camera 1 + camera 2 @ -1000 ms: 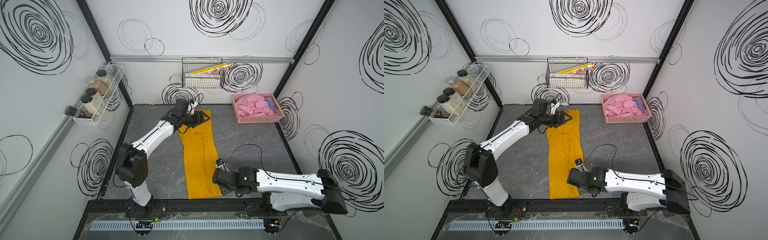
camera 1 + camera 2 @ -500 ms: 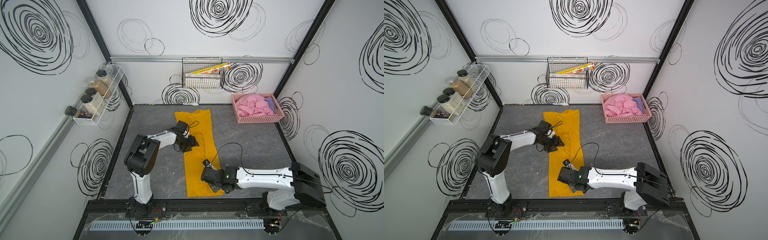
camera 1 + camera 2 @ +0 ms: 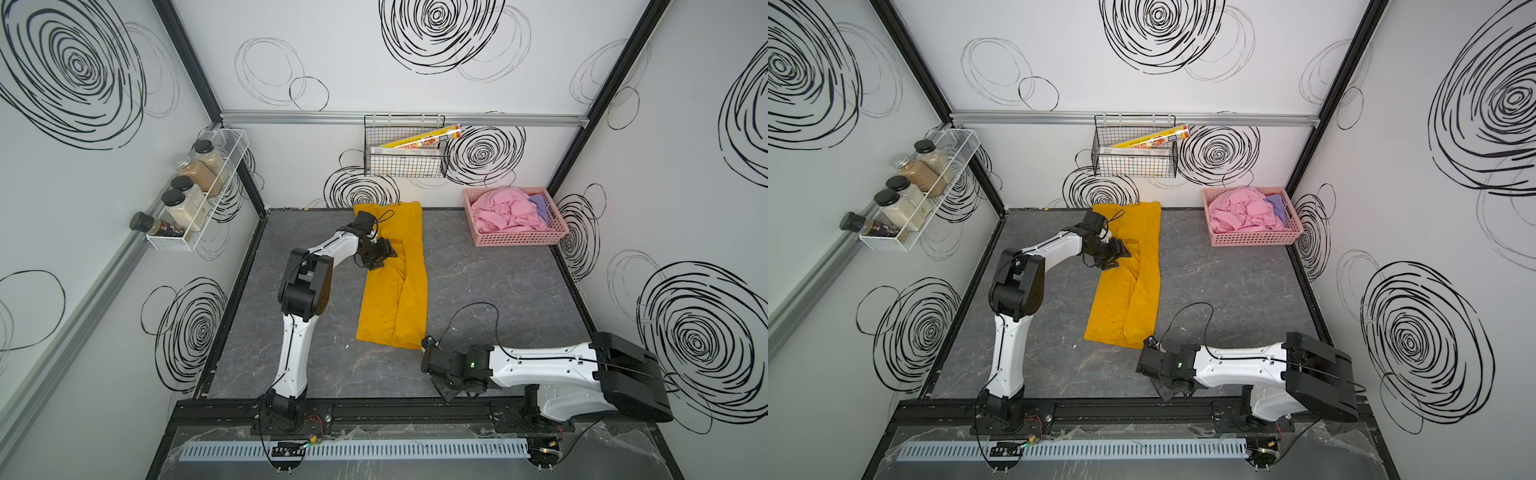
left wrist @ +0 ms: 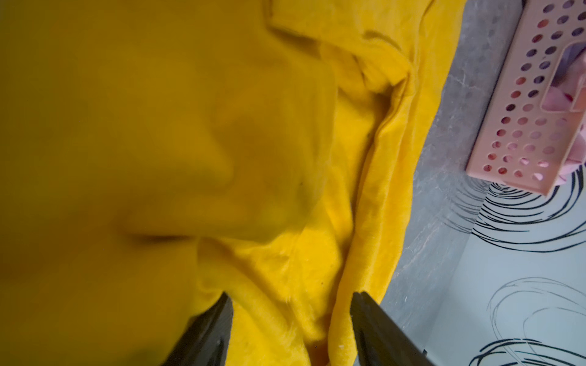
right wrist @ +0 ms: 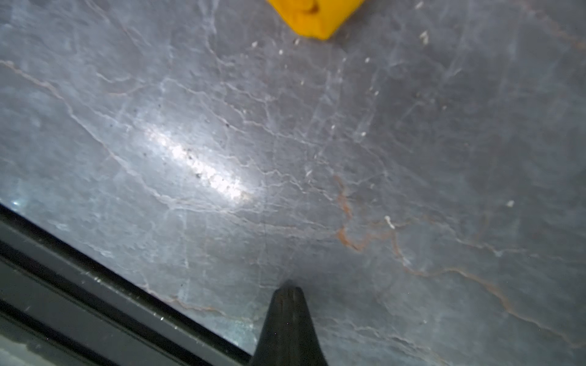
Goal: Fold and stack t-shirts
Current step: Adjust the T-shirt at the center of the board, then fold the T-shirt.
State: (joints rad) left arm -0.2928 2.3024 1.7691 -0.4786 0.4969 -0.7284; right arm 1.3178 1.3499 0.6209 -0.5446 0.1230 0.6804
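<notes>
The mustard-yellow t-shirt [image 3: 399, 299] [image 3: 1129, 299] lies folded into a long strip on the grey table, running from the back wall toward the front. My left gripper [image 3: 384, 253] [image 3: 1121, 253] sits low on the strip's left edge, in its far half. In the left wrist view this gripper [image 4: 290, 298] is open, with ridges of yellow cloth [image 4: 158, 126] between its fingers [image 4: 377, 332]. My right gripper [image 3: 445, 395] [image 5: 288, 291] is shut and empty, tip down over bare table just off the shirt's near right corner [image 5: 314, 19]. The pink t-shirt [image 3: 503, 208] and lavender t-shirt [image 3: 540, 208] lie crumpled in the basket.
The pink perforated basket [image 3: 515, 241] [image 4: 520, 120] stands at the back right corner. A wire basket [image 3: 405, 158] with boxes hangs on the back wall. A jar rack [image 3: 195, 199] is on the left wall. The black front rail [image 3: 374, 409] borders the table.
My left gripper came from the shirt's far end toward its middle. My right arm pulled back off the shirt's near end to the front right. The shirt's near edge now lies further back.
</notes>
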